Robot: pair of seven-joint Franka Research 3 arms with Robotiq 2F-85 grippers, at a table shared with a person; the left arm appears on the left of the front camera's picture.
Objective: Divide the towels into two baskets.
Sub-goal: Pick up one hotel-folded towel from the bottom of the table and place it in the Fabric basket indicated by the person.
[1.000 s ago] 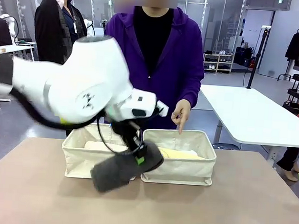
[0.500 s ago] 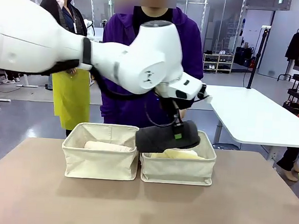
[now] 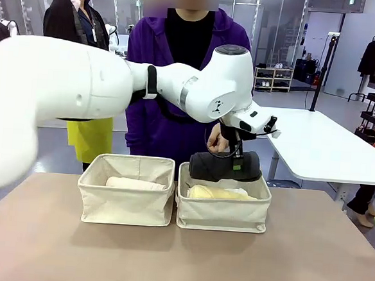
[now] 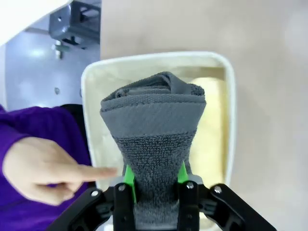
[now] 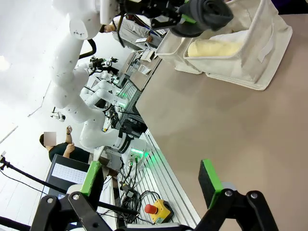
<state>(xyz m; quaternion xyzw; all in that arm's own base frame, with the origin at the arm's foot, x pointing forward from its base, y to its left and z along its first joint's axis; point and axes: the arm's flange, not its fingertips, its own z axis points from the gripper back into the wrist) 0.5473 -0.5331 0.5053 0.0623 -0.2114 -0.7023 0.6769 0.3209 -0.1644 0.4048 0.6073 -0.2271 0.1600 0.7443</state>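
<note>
there the left gripper (image 3: 237,164) was clamped on the dark grey towel (image 3: 225,167), which hung just above the right basket (image 3: 221,213) and its yellow towel (image 3: 219,193), while the right gripper (image 5: 151,183) sat open.

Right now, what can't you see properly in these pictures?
- Pale towel in the left basket, front view: the basket's wall hides most of it, so its colour is unclear.
- Yellow towel, left wrist view: partly covered by the grey towel clamped in the left gripper.
- Person's hand, front view: partly behind the arm.
</note>
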